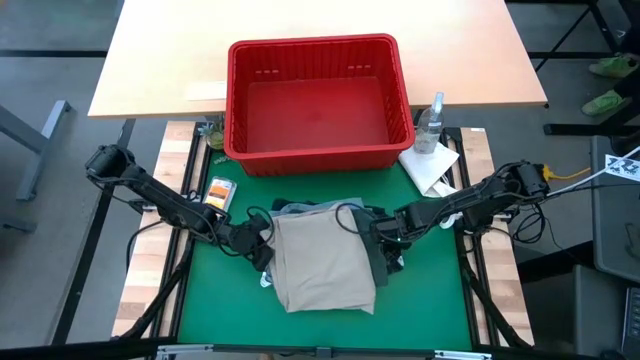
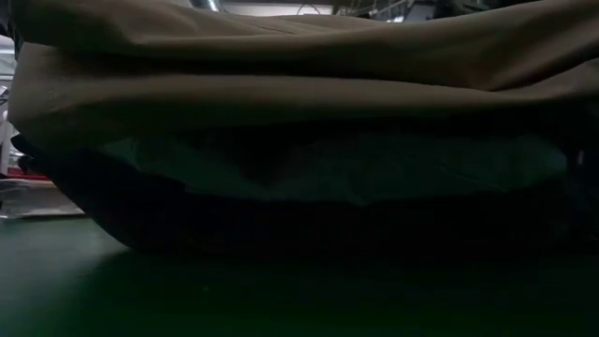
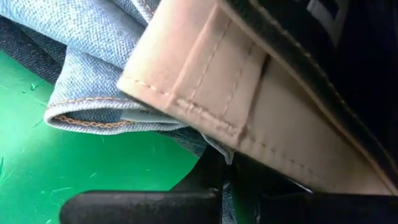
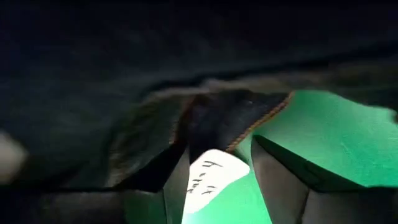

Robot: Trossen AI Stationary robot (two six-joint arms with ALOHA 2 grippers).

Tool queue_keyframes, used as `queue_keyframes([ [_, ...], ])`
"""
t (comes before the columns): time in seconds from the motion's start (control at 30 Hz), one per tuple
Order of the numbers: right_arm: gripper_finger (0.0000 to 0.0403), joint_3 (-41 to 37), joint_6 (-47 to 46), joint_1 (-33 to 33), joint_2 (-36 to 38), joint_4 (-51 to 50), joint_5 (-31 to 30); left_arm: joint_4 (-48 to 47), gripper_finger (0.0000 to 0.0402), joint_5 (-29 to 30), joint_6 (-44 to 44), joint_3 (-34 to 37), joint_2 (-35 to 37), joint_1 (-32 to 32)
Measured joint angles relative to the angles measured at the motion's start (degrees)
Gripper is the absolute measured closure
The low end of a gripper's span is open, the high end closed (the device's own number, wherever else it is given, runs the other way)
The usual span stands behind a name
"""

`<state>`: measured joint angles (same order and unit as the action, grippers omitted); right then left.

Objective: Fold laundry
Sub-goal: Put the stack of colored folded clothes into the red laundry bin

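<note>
The laundry lies stacked on the green mat (image 1: 420,300) — the beige khaki piece (image 1: 322,265) folded on top, light blue denim (image 3: 93,56) and darker garments under it. The left gripper (image 1: 262,250) is closed at the stack's left edge (what it pinches, I cannot tell); the right gripper (image 1: 385,252) stands open beside the right edge. The red basket (image 1: 318,100) is empty — folding seems nearly finished.

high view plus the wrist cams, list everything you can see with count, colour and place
khaki piece: 1, beige, top of the pile on the green mat
light blue denim: 1, under the khaki piece
dark garment: 1, at the pile's right edge
basket: 1, red, behind the pile
white cloth: 1, right of the basket
spray bottle: 1, clear, on the white cloth
small packet: 1, orange and dark, left of the pile
green mat: 1, under the pile
left pincer: shut, at the pile's left edge
right pincer: open, at the dark garment
</note>
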<state>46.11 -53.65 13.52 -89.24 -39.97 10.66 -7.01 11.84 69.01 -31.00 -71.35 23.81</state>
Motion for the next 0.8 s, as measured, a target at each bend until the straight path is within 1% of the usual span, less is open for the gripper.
queue_keyframes([
  [0.2, 0.0232, -2.67, -3.19, 0.77, -1.71, 2.56, 0.51, 0.04, 0.0396, -0.11, -0.02, 0.02, 0.0, 0.0],
  [0.4, 0.0232, -2.71, -3.65, 2.68, -2.0, 5.41, 1.02, 0.07, 0.0396, -0.18, -0.02, 0.02, 0.0, 0.0],
  [0.7, 0.0233, -2.17, -6.61, 8.77, -2.13, 8.02, 0.84, 0.09, 0.0396, -0.2, -0.02, 0.02, 0.0, 0.0],
  [0.8, 0.0238, -2.24, -6.84, 10.43, -2.16, 9.2, -0.97, 0.17, 0.0396, -0.13, -0.02, 0.02, 0.0, 0.0],
])
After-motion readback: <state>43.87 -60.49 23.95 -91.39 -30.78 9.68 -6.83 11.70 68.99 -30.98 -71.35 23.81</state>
